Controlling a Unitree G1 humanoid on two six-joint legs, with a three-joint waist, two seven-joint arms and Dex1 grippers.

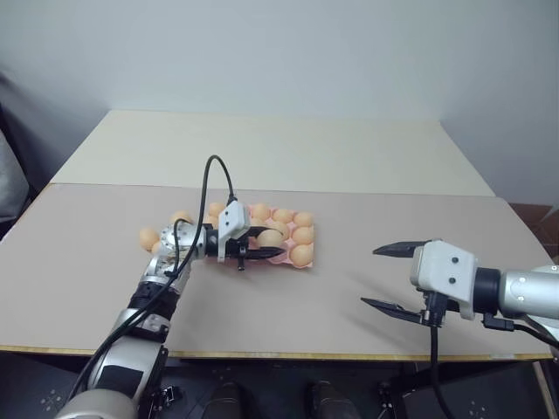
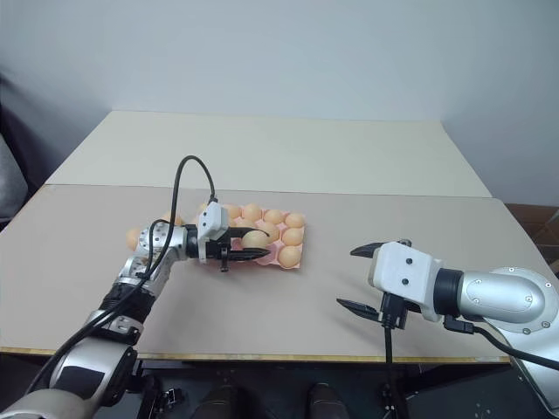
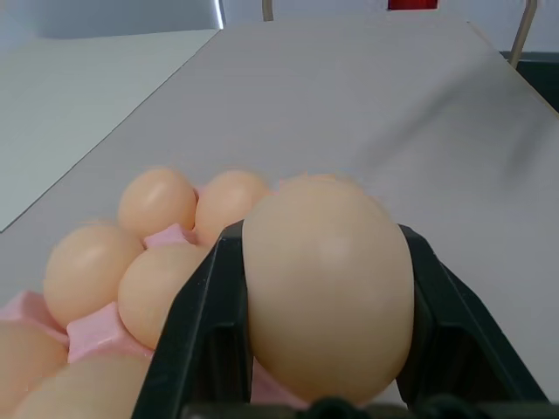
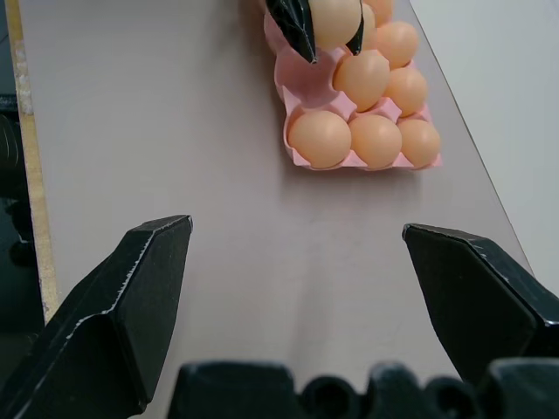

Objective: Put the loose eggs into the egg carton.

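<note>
Left gripper carrying an egg over the pink carton; right gripper empty and wide open.

Nearest the tabletop's (image 1: 349, 314) front edge, toward its right end, the right gripper (image 1: 395, 278) hangs above bare surface with its two black fingers spread far apart, nothing between them. Further in, left of centre, the left gripper (image 1: 260, 247) is clamped on one egg (image 3: 327, 284) above the near side of the egg carton (image 4: 306, 65), whose cups mostly hold eggs. Just beyond the carton's left end, loose eggs (image 1: 149, 237) lie on the tabletop beside the left arm.
</note>
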